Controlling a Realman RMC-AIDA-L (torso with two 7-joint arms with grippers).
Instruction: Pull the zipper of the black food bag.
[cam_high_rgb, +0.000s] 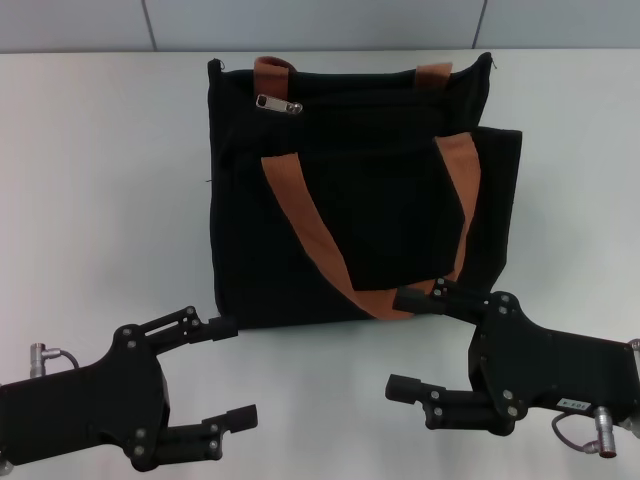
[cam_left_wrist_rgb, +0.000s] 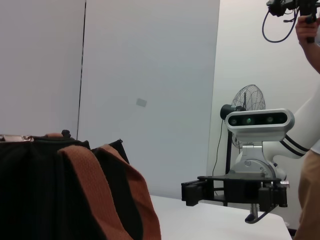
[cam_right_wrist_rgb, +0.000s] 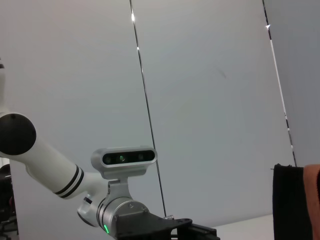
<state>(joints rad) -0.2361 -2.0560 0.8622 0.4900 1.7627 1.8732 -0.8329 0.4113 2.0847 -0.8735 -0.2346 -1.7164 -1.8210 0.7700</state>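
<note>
Black food bag (cam_high_rgb: 350, 190) lying flat at the desk's (cam_high_rgb: 100, 180) far edge; zipper (cam_high_rgb: 277, 103) near its far left corner, long axis running left–right. Left hand (cam_high_rgb: 222, 372) and right hand (cam_high_rgb: 408, 343) wide open, empty, near edge.

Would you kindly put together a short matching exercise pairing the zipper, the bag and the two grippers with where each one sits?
Things:
1. zipper
2. black food bag
3. left gripper
4. right gripper

Places:
A. open, at the bag's near right corner
B. lying flat mid-table
C. open, near the bag's near left corner
D. top edge of the bag, left end

Pairs: 1-D, 2-B, 3-C, 4-A
</note>
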